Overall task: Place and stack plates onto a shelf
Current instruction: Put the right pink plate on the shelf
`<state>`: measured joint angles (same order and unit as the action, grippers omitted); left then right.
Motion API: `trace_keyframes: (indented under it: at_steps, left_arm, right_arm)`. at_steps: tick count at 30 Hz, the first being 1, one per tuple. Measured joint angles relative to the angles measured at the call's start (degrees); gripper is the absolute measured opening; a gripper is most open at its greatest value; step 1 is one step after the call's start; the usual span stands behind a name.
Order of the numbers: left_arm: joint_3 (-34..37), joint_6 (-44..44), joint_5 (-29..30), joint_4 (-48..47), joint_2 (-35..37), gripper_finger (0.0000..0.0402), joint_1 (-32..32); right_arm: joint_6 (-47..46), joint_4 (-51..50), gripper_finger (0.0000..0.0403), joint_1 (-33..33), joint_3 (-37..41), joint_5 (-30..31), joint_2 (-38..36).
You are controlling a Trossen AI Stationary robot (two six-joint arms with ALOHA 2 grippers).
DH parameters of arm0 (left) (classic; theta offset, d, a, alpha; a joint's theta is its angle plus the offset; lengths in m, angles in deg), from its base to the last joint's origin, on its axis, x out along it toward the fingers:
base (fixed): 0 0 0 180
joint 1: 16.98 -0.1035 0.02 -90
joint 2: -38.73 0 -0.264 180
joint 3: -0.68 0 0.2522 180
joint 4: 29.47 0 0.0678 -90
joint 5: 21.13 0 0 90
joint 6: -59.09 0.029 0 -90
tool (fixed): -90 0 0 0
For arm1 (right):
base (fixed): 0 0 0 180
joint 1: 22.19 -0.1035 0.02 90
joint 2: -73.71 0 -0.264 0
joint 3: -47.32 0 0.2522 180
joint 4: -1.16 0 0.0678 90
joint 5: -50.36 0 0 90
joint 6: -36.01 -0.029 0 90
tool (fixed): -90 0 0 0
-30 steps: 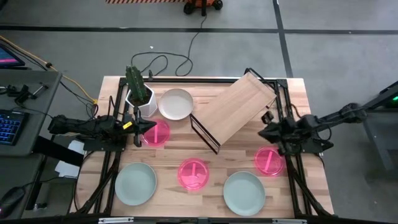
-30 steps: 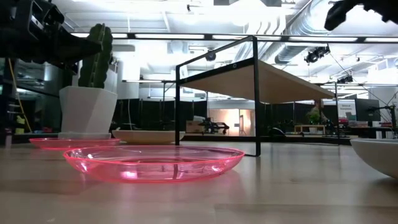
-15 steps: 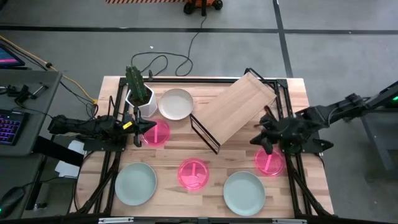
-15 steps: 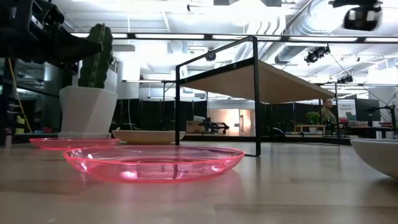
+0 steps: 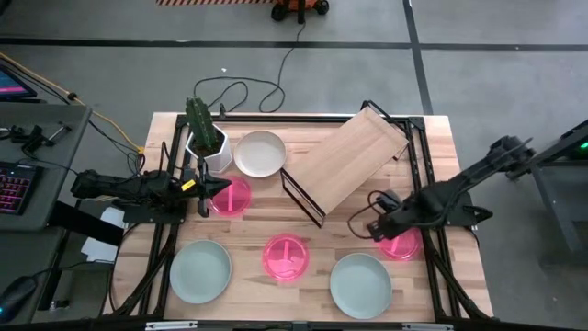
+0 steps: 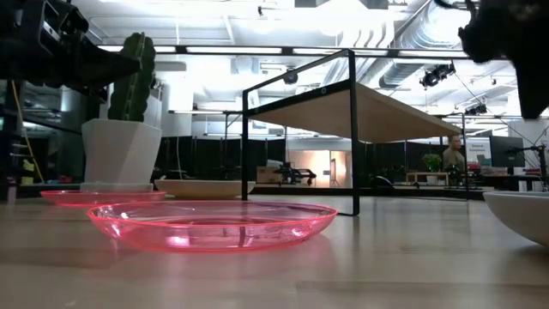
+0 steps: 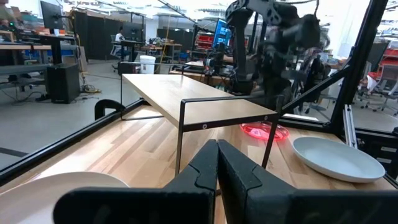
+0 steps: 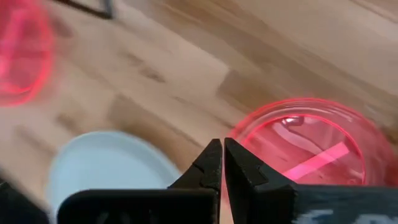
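R arm reaches low from the tabletop's (image 5: 432, 129) right edge toward centre; right end effector (image 5: 375, 227) w/ fingers together, holding nothing, just off the rim of a pink plate (image 5: 399, 238), below the shelf's near end. L arm lies level over the left side; left end effector (image 5: 213, 187) closed, empty, at the edge of another pink plate (image 5: 233, 197), well left of shelf (image 5: 349, 158). Shelf sits diagonal at mid-back, nothing on it. Third pink plate (image 5: 285, 256) in front of shelf; grey-green plates (image 5: 200, 270) (image 5: 360, 284) front left and right; white plate (image 5: 260, 154) beside cactus pot (image 5: 208, 147). Plank wood tabletop; workshop w/ desks and a distant person (image 6: 452, 153) beyond.
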<state>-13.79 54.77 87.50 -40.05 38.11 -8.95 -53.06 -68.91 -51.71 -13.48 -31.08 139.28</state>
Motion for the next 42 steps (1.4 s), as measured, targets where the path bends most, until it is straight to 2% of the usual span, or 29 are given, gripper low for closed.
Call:
trace_keyframes:
  at_steps: [7, 20, 23, 28, 33, 37, 42]
  left_arm:
    - [0.0, 0.0, 0.0, 0.0, 0.0, 0.0000, 0.0]
    - [0.0, 0.0, 0.0, 0.0, 0.0, 0.0000, 0.0]
    - [0.0, 0.0, 0.0, 0.0, 0.0, 0.0000, 0.0]
    - [0.0, 0.0, 0.0, 0.0, 0.0, 0.0000, 0.0]
    - [0.0, 0.0, 0.0, 0.0, 0.0, 0.0000, 0.0]
    - [0.0, 0.0, 0.0, 0.0, 0.0, 0.0000, 0.0]
    - [0.0, 0.0, 0.0, 0.0, 0.0, 0.0000, 0.0]
  right_arm:
    - [-4.3, 1.5, 0.0000, 0.3, 2.3, -5.2, 5.4]
    - [-6.3, 8.3, 0.0004, -0.2, 3.0, -3.7, 14.7]
    - [-5.3, 8.5, 0.0028, -0.2, 3.0, -3.7, 16.0]
    - [-5.0, 9.2, 0.0102, -0.2, 2.9, -3.4, 15.9]
    - [-10.2, 8.9, 0.0155, -0.2, 2.9, -3.3, 16.1]
    - [-12.5, 9.0, 0.0164, -0.2, 2.9, -4.2, 18.0]
    - [-12.6, 9.0, 0.0156, -0.2, 2.9, -5.7, 20.9]
